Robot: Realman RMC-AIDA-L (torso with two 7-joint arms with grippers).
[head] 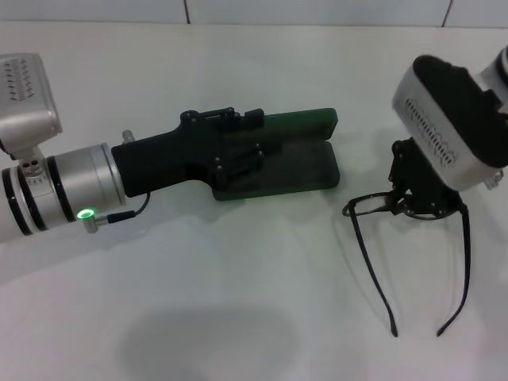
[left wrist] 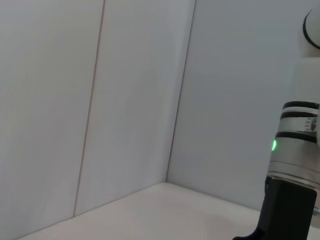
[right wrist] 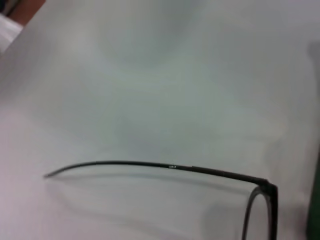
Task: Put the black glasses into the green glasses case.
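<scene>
While the left gripper (head: 238, 155) was at the open green glasses case (head: 305, 155), grip unclear, the black glasses (head: 409, 262) lay beside it beneath the right gripper (head: 421, 194), aperture hidden; insertion remained.

No text can be read; a tiny pale mark on the black glasses (right wrist: 171, 166) temple is perhaps lettering.

I'm looking at a bare test lab, plain white bench (head: 238, 317), pale panelled walls (left wrist: 125, 100) meeting in a corner, nothing homely.
</scene>
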